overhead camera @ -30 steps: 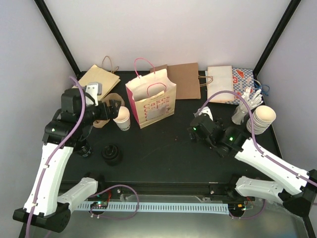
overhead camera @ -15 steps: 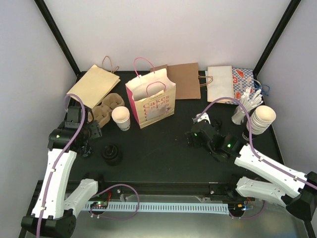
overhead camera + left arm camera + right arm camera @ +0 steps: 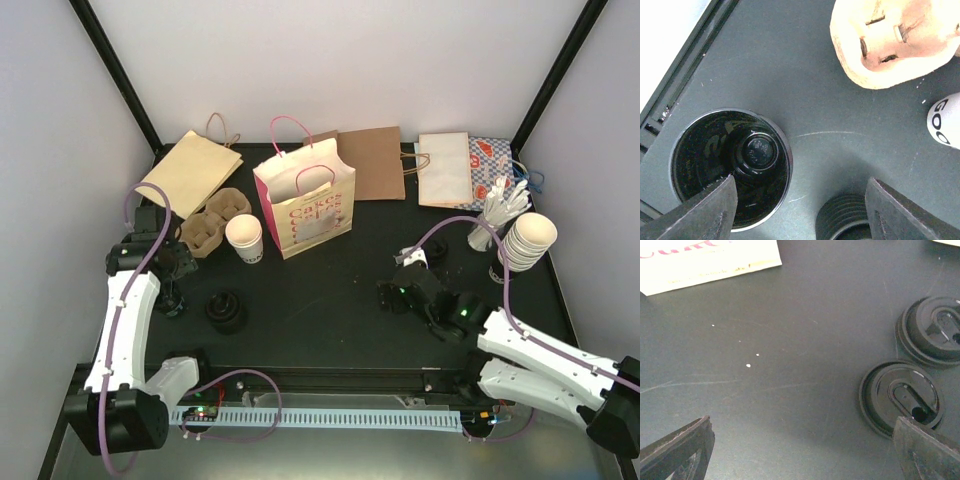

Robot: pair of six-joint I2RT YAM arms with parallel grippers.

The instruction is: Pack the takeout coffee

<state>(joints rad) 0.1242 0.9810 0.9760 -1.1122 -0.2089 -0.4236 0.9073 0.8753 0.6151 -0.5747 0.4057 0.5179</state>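
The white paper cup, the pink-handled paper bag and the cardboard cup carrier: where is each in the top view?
white paper cup [image 3: 243, 232]: top view, inside its open mouth.
pink-handled paper bag [image 3: 318, 215]: top view, printed front.
cardboard cup carrier [image 3: 214, 218]: top view, its middle.

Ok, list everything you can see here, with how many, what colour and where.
takeout coffee: one, white, left of standing bag
standing bag: one, cream and pink, back centre
flat bags: two, brown, back left and centre
flat white bag: one, white, back right
patterned bag: one, red-blue-white, back right corner
cup carrier: one, brown, left of the coffee
cup stack: one, cream, right edge
sticks: a bunch, white, beside cup stack
lid stack: one, black, front left
loose lids: two, black, near right claw
round container: one, black, near left claw
left claw: one, dark, open, front left
right claw: one, dark, open, centre right
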